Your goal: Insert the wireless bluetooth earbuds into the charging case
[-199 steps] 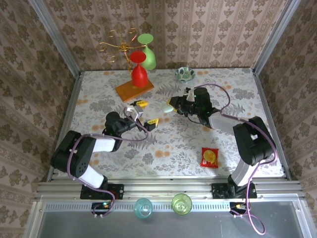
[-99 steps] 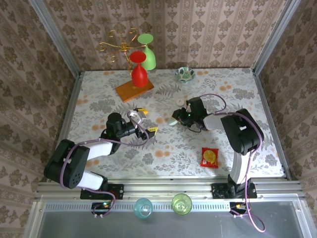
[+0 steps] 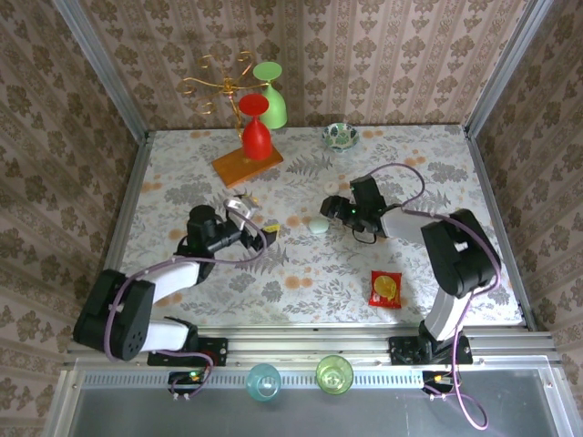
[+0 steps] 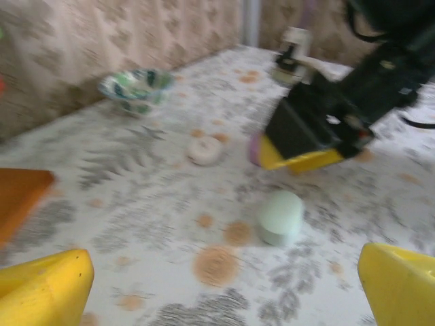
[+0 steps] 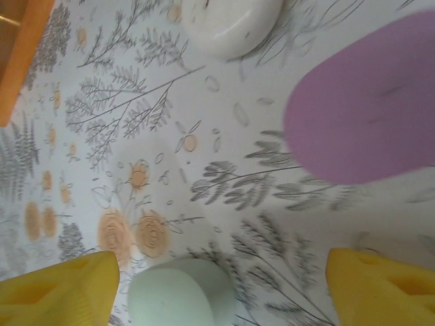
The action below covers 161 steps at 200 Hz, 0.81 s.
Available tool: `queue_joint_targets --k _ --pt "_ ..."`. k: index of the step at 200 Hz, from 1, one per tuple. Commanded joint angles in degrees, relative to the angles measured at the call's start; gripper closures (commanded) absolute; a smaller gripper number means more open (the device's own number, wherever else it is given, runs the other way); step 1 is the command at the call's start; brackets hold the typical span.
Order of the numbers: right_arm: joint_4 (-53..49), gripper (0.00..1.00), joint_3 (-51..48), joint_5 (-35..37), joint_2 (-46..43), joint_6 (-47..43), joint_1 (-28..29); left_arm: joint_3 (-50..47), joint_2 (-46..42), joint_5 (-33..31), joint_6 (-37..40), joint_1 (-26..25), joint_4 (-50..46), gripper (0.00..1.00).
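Observation:
Three pebble-like cases lie mid-table, all closed: a mint one [image 3: 318,227] [image 4: 280,216] [image 5: 180,295], a white one [image 3: 331,186] [image 4: 204,149] [image 5: 231,24] and a lilac one [image 5: 367,129] [image 4: 254,149]. The earbuds are out of view. My right gripper [image 3: 328,209] [image 5: 221,275] hangs open low over the table, with the mint case near its left finger and the lilac case ahead to its right. My left gripper [image 3: 258,217] [image 4: 224,288] is open and empty, facing the mint case from the left at some distance.
A red snack packet [image 3: 384,289] lies front right. At the back are a patterned bowl [image 3: 339,136] [image 4: 136,88] and an orange board [image 3: 247,164] [image 5: 20,54] with a red glass, a green glass and a gold wire rack. Walls close three sides.
The mint case went from beside my right gripper's tips, farther back, to resting on the table nearer me. The right gripper swung down and to the front right. My left gripper drew back slightly leftward.

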Motion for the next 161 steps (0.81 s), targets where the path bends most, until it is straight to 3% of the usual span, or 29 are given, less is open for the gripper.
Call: queue_joint_targets --k 1,32,76,108,137,161 --pt "-7.6 0.14 2.0 12.3 -7.8 -10.3 -0.3 0.5 -6.9 -12.2 1.0 0.7 -4.7 0.00" --pt "-5.7 0.07 -0.4 25.2 -17.1 -22.3 -1.0 -0.2 -15.7 -29.5 5.2 3.2 -12.6 0.00" --pt "3.5 0.00 -9.8 37.7 -24.6 -39.3 -5.3 -3.0 -16.0 -40.0 7.6 9.7 -15.0 0.00" --pt "21.7 0.00 -20.9 31.0 -24.0 -41.5 -11.8 -5.4 -7.8 -37.6 4.4 14.8 -5.4 0.00" --pt "30.9 0.00 -25.2 25.4 -20.6 -40.5 -16.0 -6.1 1.1 -33.6 -0.2 18.7 5.3 0.00" --pt "41.7 0.00 -29.1 19.3 -14.2 -38.9 -18.9 -4.6 8.6 -31.1 -2.7 21.3 10.2 0.00"
